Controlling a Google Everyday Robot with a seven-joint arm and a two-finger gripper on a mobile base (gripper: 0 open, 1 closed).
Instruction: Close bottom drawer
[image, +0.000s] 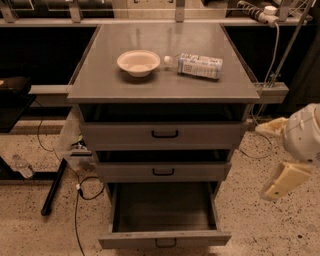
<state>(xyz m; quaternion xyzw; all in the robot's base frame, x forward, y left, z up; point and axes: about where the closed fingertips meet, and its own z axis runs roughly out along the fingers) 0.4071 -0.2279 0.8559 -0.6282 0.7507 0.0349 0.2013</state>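
Camera view: find the bottom drawer (130, 240) standing wide open at 6 o'clock, below the table (165, 82). Find the tool (286, 177) at 3 o'clock, well apart from it; it is open. Bring low to the front's middle by the handle (165, 243), then push squarely toward 12 to avoid jamming.

We log three drawers stacked under the surface (100, 85). The bottom drawer (165, 239) juts forward of the middle drawer (163, 171) and the top drawer (165, 134) above it. On the surface, a bowl (138, 62) sits left and a bottle (200, 65) lies just right of it. The pincer (278, 159) hangs right of the drawers, well apart.
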